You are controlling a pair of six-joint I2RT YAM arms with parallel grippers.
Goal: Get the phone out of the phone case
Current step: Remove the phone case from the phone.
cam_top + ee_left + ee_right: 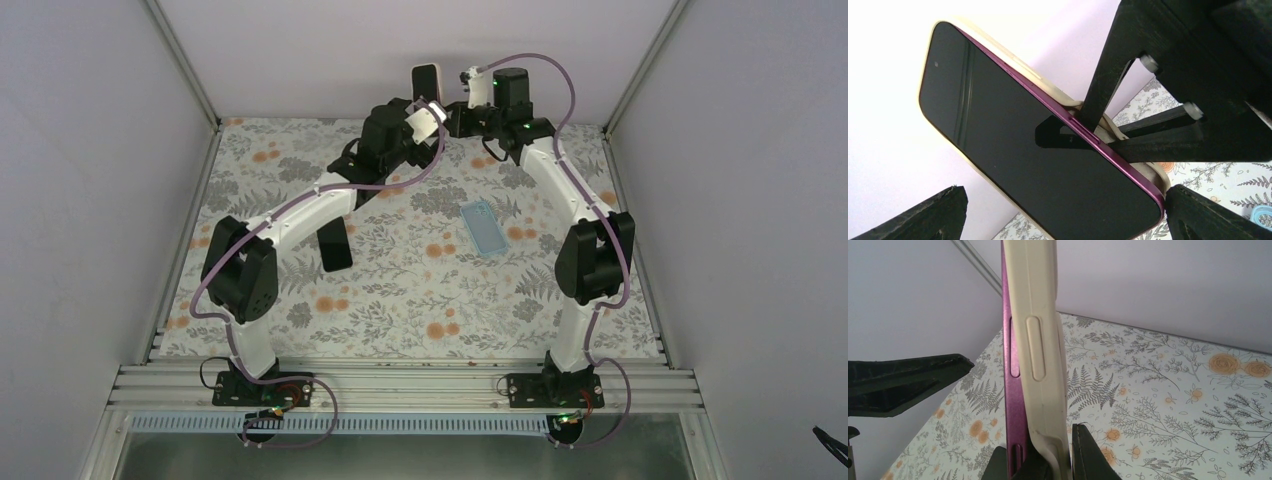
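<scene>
The phone (1013, 145), with a dark screen and a magenta frame, sits in a cream case (1040, 340) and is held upright high over the back of the table (427, 78). My right gripper (1045, 462) is shut on its lower end; there the case (1148, 172) has peeled away from the magenta edge (1012, 365). My left gripper (1063, 205) is open, with the phone's screen between its fingers. Its right finger (1208, 215) touches the phone's lower corner, and the left finger (923, 217) stands apart. Both grippers meet at the back centre in the top view (440, 115).
A light blue flat case (483, 225) lies on the floral table (420, 290) right of centre. A black slab (336, 245) lies left of centre under the left arm. Grey walls close in the sides and back.
</scene>
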